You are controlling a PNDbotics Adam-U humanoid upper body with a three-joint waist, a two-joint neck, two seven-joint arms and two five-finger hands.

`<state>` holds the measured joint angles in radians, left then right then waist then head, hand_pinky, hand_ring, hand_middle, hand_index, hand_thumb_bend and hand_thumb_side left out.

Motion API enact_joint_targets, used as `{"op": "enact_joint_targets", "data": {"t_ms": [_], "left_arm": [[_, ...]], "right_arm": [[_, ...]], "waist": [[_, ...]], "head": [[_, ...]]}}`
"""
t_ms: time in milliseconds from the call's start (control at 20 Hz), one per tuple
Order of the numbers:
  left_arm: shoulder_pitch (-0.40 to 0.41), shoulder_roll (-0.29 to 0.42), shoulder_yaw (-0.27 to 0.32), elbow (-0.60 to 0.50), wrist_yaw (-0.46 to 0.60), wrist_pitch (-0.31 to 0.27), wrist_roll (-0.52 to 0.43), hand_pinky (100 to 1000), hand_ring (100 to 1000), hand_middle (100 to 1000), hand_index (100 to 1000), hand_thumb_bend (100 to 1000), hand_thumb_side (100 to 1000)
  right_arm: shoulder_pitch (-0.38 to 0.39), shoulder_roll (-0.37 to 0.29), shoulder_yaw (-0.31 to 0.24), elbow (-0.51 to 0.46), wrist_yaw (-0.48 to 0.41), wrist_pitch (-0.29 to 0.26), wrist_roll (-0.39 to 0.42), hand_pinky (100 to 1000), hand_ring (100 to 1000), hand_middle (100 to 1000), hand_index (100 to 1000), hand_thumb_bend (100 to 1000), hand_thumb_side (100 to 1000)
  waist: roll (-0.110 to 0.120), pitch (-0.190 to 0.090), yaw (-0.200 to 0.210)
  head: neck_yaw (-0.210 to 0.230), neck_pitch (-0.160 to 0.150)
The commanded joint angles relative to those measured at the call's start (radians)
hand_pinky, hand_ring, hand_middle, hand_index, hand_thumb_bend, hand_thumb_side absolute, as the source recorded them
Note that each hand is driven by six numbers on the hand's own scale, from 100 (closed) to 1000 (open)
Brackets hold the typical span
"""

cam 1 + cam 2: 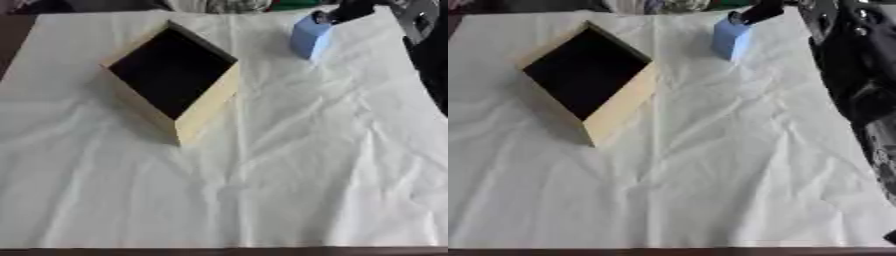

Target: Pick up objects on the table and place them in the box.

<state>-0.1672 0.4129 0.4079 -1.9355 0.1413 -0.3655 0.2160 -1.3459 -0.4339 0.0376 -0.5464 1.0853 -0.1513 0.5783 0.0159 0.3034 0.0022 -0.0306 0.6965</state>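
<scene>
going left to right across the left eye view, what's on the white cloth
box → blue block → right hand, its fingers on the block's top

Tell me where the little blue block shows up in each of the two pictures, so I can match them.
Left eye view: the blue block stands near the top, right of centre, with the right hand on its top.
Right eye view: the same block sits near the top too, closer to the middle.
Shared landmark: the open wooden box on the white cloth, left of the block in both.
</scene>
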Motion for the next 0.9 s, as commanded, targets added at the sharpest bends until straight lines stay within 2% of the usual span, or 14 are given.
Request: {"op": "enact_joint_targets", "data": {"t_ms": [50,500,900], "left_arm": [[-0.003,0.013,0.009,-0.013,0.008,-0.002,-0.005,682,628,641,754,326,125],[0.002,0.009,0.014,-0.011,0.006,-0.005,-0.003,681,628,640,752,320,124],[0.001,0.004,0.018,-0.007,0.002,-0.008,-0.007,682,627,640,750,309,118]], "right_arm": [[-0.027,-0.009,-0.006,0.001,0.02,0.021,-0.012,899,912,901,990,198,884],[-0.024,-0.004,0.0,0.003,0.023,0.052,-0.024,901,921,907,994,193,927],[-0.021,0.001,0.0,0.004,0.015,0.058,-0.02,895,918,903,988,188,906]], "waist": [[-0.01,-0.021,0.003],[-0.007,-0.012,0.003],[-0.003,0.007,0.002]], "head": [[-0.005,-0.018],[-0.008,-0.073],[-0.012,-0.083]]}}
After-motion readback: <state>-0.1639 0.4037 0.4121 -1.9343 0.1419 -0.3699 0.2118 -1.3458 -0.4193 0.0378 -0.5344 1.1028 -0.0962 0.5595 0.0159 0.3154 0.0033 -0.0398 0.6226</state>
